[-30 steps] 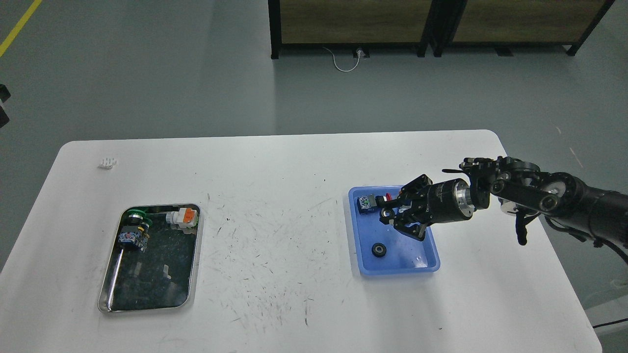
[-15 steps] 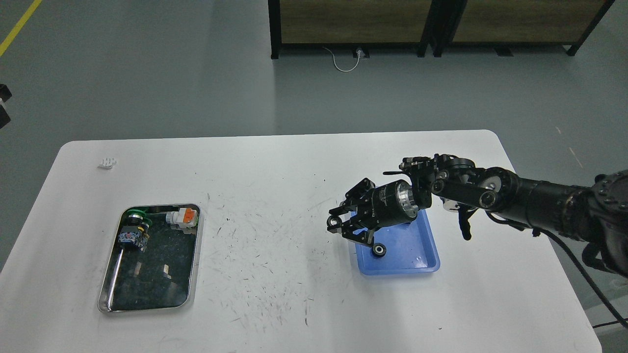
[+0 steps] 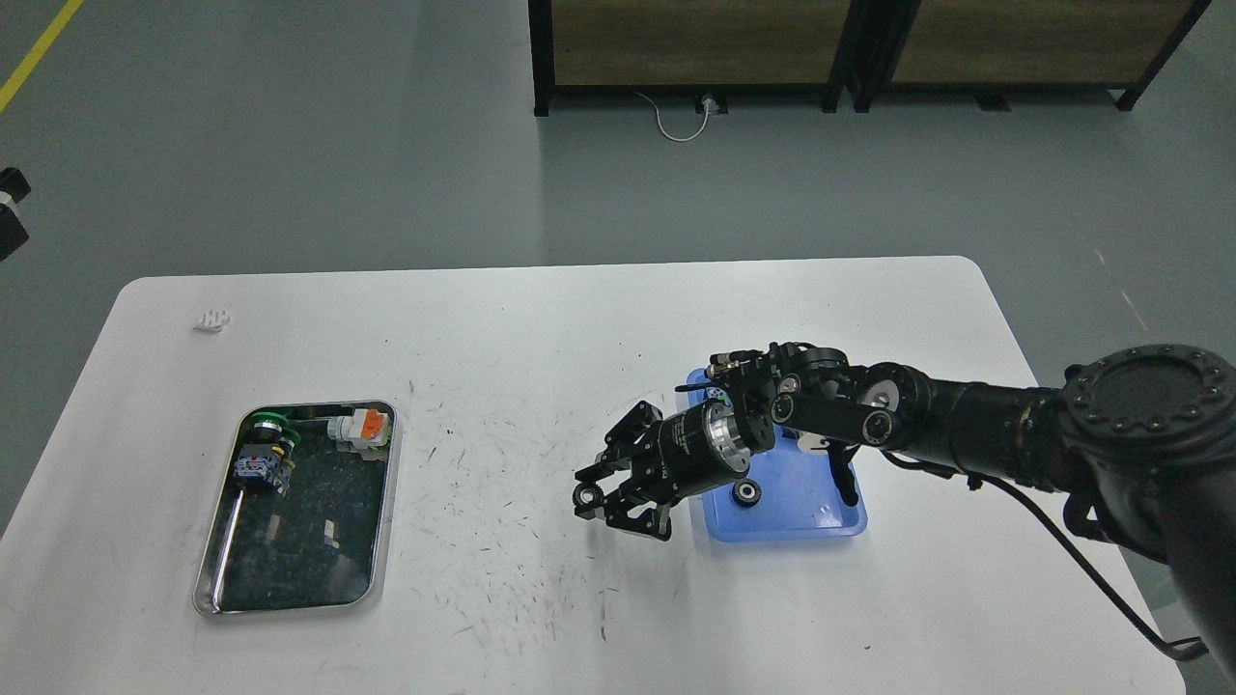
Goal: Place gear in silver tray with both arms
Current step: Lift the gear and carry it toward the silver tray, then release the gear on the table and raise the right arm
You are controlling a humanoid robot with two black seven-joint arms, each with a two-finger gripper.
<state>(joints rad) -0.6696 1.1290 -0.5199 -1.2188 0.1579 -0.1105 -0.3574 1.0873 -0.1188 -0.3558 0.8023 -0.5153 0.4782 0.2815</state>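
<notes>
My right gripper (image 3: 591, 498) reaches left over the white table, just past the blue tray's left edge. It is shut on a small black ring-shaped gear (image 3: 583, 497) held at its fingertips above the table. The silver tray (image 3: 309, 565) lies at the table's left, well apart from the gripper. It holds a green and black part (image 3: 263, 452) and a white and orange part (image 3: 359, 427) at its far end. Of my left gripper only the dark fingertips show at the view's left edge.
The blue plastic tray (image 3: 811, 502) lies under my right forearm with a second black gear (image 3: 744, 492) in it. A small white piece (image 3: 211, 319) lies at the table's far left. Dark cabinets (image 3: 850, 48) stand on the floor behind the table.
My right gripper has moved left and toward me, from over the blue tray to the table beyond its left edge, carrying the gear. The silver tray's contents have not moved.
</notes>
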